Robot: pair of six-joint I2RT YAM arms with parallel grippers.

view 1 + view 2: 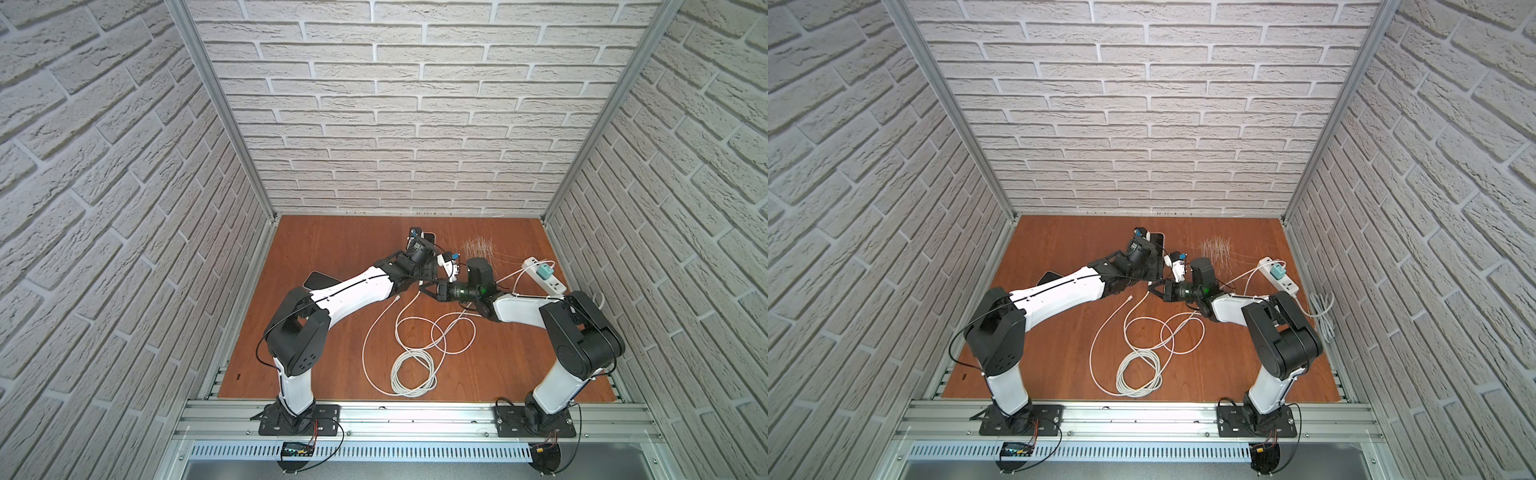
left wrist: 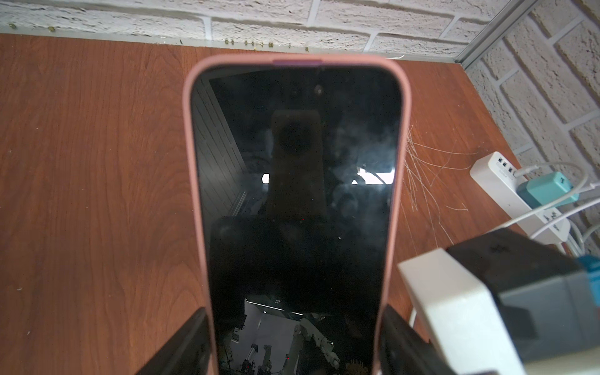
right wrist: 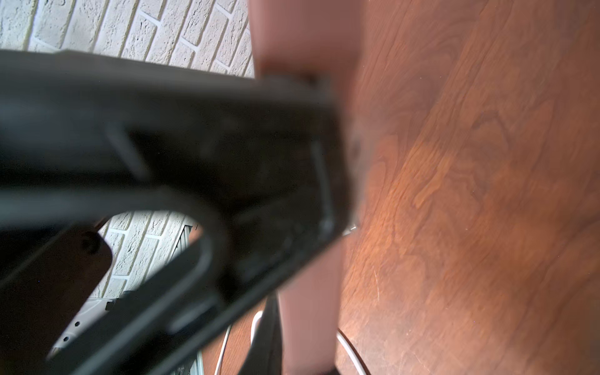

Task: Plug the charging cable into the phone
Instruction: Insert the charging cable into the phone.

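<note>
The phone [image 2: 295, 181], dark-screened in a pink case, is gripped by its sides near its lower end in my left gripper [image 2: 295, 328], which is shut on it. In both top views the phone [image 1: 429, 237] pokes out beyond the left wrist, at mid-back of the table. My right gripper [image 1: 426, 289] points left at the phone's lower end and is shut on the white charging cable [image 1: 409, 307], which hangs from it to the table. In the right wrist view the pink case edge [image 3: 308, 318] fills the close foreground, blurred. The plug itself is hidden.
A white power strip [image 1: 555, 284] with a teal adapter [image 1: 543, 273] lies at the back right. Cable loops and a coil [image 1: 413, 370] cover the table's middle, and a loose connector end [image 1: 398, 297] lies there. A second dark phone [image 1: 318, 280] lies under the left arm.
</note>
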